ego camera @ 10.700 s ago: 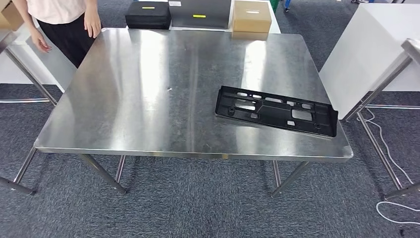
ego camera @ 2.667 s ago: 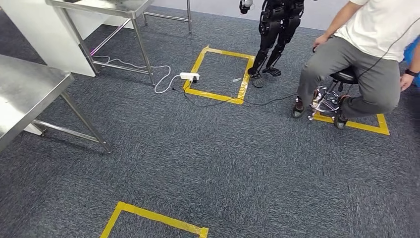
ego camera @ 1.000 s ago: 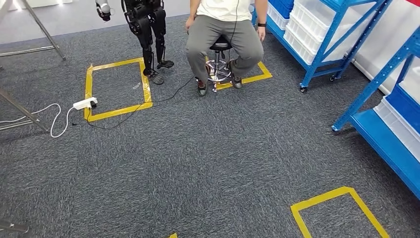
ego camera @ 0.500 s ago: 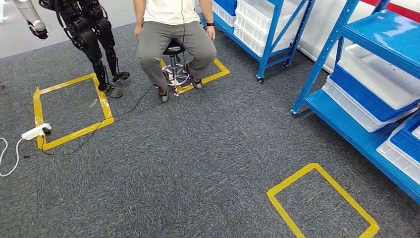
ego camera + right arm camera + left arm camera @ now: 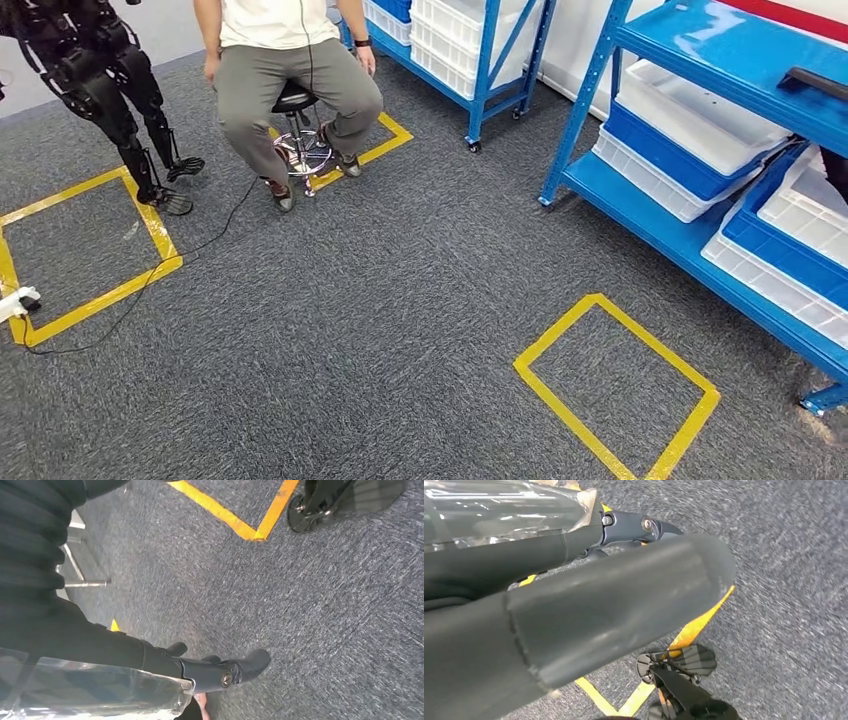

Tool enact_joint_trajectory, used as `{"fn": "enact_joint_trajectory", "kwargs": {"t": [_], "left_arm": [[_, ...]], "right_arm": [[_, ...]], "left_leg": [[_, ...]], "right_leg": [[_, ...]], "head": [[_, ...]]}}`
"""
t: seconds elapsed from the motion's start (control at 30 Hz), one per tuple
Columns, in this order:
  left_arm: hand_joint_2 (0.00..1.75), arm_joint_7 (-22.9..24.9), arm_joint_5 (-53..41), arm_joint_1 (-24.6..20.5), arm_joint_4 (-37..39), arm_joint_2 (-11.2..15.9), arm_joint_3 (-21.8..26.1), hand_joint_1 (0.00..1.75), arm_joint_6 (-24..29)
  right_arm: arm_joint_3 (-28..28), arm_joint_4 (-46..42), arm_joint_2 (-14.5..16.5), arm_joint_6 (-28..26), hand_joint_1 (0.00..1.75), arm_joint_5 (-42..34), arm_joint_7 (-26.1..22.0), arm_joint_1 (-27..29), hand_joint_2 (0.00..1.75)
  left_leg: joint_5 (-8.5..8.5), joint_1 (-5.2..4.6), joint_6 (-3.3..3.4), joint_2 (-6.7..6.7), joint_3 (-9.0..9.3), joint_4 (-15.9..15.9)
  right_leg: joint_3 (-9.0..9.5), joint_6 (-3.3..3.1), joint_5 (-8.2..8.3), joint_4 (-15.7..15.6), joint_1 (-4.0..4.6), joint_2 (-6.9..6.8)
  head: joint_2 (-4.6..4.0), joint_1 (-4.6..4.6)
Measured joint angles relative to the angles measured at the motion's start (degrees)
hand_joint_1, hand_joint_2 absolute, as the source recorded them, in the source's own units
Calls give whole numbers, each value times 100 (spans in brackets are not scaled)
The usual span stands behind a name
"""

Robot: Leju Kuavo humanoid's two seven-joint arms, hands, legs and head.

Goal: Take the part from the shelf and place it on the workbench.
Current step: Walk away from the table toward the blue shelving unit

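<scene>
A blue shelf rack [image 5: 700, 250] stands at the right in the head view, with white bins [image 5: 700, 115] on its levels. A long black part [image 5: 818, 82] lies on its upper board at the far right edge, partly cut off. My left hand [image 5: 614, 605] hangs over grey carpet with its thick thumb and dark fingers [image 5: 639, 526] stretched out and nothing in them. My right hand [image 5: 205, 672] also hangs over the carpet, its dark fingers [image 5: 250, 662] extended and holding nothing.
A person [image 5: 290, 60] sits on a stool at the back. A black humanoid robot [image 5: 100, 90] stands to the person's left. Yellow tape squares [image 5: 615, 385] [image 5: 80, 260] mark the carpet. A cable and a white power strip [image 5: 12, 300] lie far left. A second blue rack [image 5: 470, 50] stands behind.
The camera has swung to the right: the steel workbench with the black part on it has left the picture, and the blue shelf rack has come in and moved closer.
</scene>
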Motion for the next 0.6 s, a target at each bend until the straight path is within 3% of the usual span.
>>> {"fn": "enact_joint_trajectory", "kwargs": {"t": [0.03, 0.07, 0.13, 0.2, 0.27, 0.3, 0.33, 0.37, 0.4, 0.47, 0.5, 0.57, 0.6], "left_arm": [[0, 2, 0, -2, 0, -1, 0, 0, 0], [0, 3, 0, -7, 0, -2, 0, 0, 0], [0, 4, 2, -29, 0, -4, 1, 0, 1], [0, 4, 6, -37, 1, -4, 1, 0, 2], [0, 4, 8, -14, 2, -6, 2, 0, 2], [0, 4, 8, 1, 2, -7, 3, 0, 3], [0, 4, 9, 12, 2, -7, 4, 0, 3], [0, 4, 9, 18, 2, -4, 4, 0, 6], [0, 4, 9, 20, 2, -2, 4, 0, 10], [0, 4, 8, 24, 2, 5, 6, 0, 17], [0, 4, 8, 27, 2, 7, 7, 0, 19], [0, 6, 7, 31, 2, 8, 9, 0, 18], [0, 6, 7, 27, 1, 5, 9, 0, 18]], "right_arm": [[0, -1, -2, 0, 0, 2, 0, -9, 175], [0, -1, -4, 1, 0, 4, 0, -10, 175], [0, -1, -9, 2, 0, 10, 0, 3, 175], [0, -1, -13, 7, 0, 18, -1, 5, 175], [0, -2, -16, 12, 0, 21, -5, 0, 175], [0, -2, -16, 13, 0, 22, -7, 1, 175], [0, -2, -16, 13, 0, 23, -9, 8, 175], [0, -2, -16, 13, 0, 25, -8, 17, 175], [0, -2, -15, 13, 0, 28, -8, 26, 175], [0, -2, -10, 8, 0, 32, -7, 31, 175], [0, -2, -8, 5, 0, 33, -6, 21, 175], [0, -2, -8, -1, 0, 36, -5, 7, 175], [0, -2, -8, -3, 0, 37, -4, 13, 175]], "left_leg": [[-22, -11, -34, 57, 28, 3], [-42, -17, -69, 116, 59, 0], [-89, 5, -133, 140, 102, 18], [-318, 41, -198, -157, -1, 318], [-717, 63, -241, -482, -308, 1009], [-861, 66, -253, -533, -475, 1353], [-897, 71, -263, -551, -587, 1557], [-806, 80, -268, -561, -602, 1553], [-615, 95, -269, -583, -519, 1339], [-182, 141, -267, -831, -202, 589], [-65, 162, -262, -968, -85, 293], [-18, 154, -230, -1097, -11, 52], [-7, 139, -197, -1022, -13, 30]], "right_leg": [[62, -40, 42, -127, 25, -67], [56, -79, 62, -137, 53, -47], [84, -153, 91, -159, 15, 96], [118, -246, 137, -184, -53, 226], [111, -303, 160, -184, -61, 365], [105, -309, 161, -183, -54, 443], [105, -308, 161, -181, -49, 527], [112, -307, 162, -179, -47, 613], [126, -305, 162, -176, -50, 699], [135, -292, 158, -161, -41, 854], [118, -271, 158, -151, -29, 925], [36, -191, 184, -141, -13, 1062], [-14, -142, 206, -152, -16, 1136]], "head": [[0, -3], [0, -6], [0, -6], [0, -13], [0, -22], [0, -22], [0, -23], [0, -24], [0, -23], [0, -24], [0, -21], [0, -20], [0, -20]]}}
